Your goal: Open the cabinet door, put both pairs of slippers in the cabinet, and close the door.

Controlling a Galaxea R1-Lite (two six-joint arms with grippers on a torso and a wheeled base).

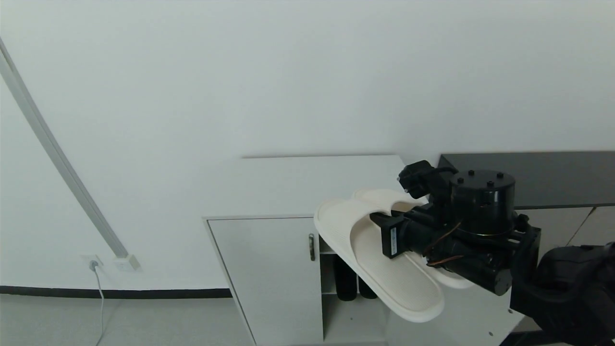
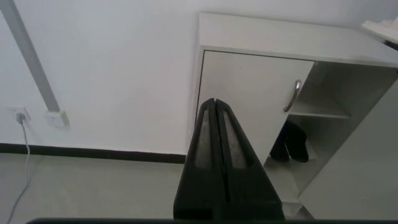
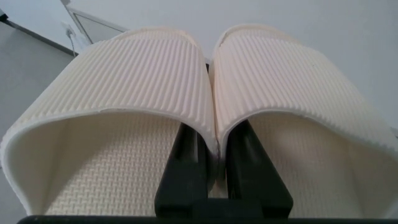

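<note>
"Jaws on the right gripper (image 1: 380, 220), how did they stand?"

"Clamped on the pair of cream ribbed foam slippers (image 1: 365, 254), pinching the inner strap edges together. The pair hung tilted before the white wooden cabinet (image 1: 269, 269), over its open right door (image 1: 461, 317)."

"And the left gripper (image 2: 215, 107)?"

"Its jaws were pressed flat together, holding nothing."

"Anything inside?"

"A black pair of footwear (image 1: 347, 283) stood below the shelf, just right of the closed left door's metal handle (image 1: 311, 246)."

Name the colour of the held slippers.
The slippers are cream white; right wrist view shows it best.
</note>
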